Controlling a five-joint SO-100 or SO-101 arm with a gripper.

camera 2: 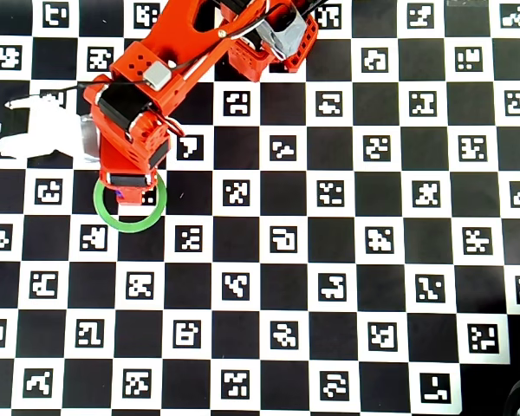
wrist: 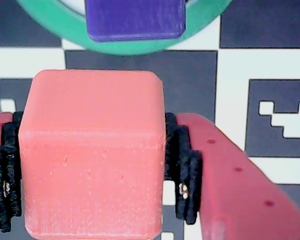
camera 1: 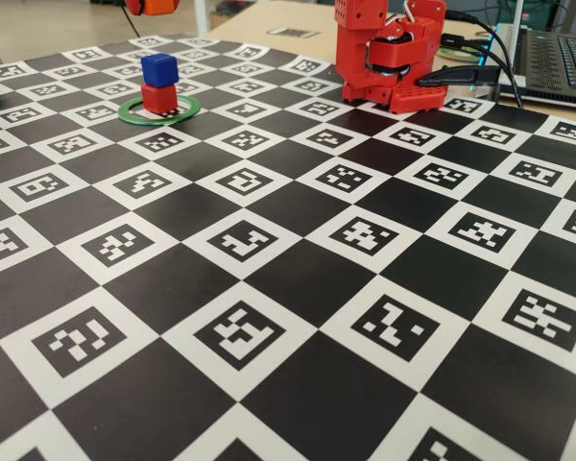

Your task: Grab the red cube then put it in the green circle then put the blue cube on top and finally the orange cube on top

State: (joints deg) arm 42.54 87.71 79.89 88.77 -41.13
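Orange cube (wrist: 92,155) sits clamped between the fingers (wrist: 187,170) in the wrist view, black pads pressing its left & right faces, red finger bodies flanking either side. The gripper (wrist: 92,200) holds it off the counter (camera 1: 298,279), which is covered w/ a black-and-white checker of coded markers. Just ahead of the held cube, at the top of the wrist view, lies the blue cube (wrist: 135,20), w/ the green circle (wrist: 55,25) curving around it. The fixed view shows the blue cube (camera 1: 159,69) stacked squarely on the red cube (camera 1: 158,98), red cube inside the green circle (camera 1: 134,115) at the far left of the counter. At that view's top edge an orange shape hangs above the stack. From overhead, the arm (camera 2: 147,95) reaches over the ring (camera 2: 130,224), hiding the stack beneath it.
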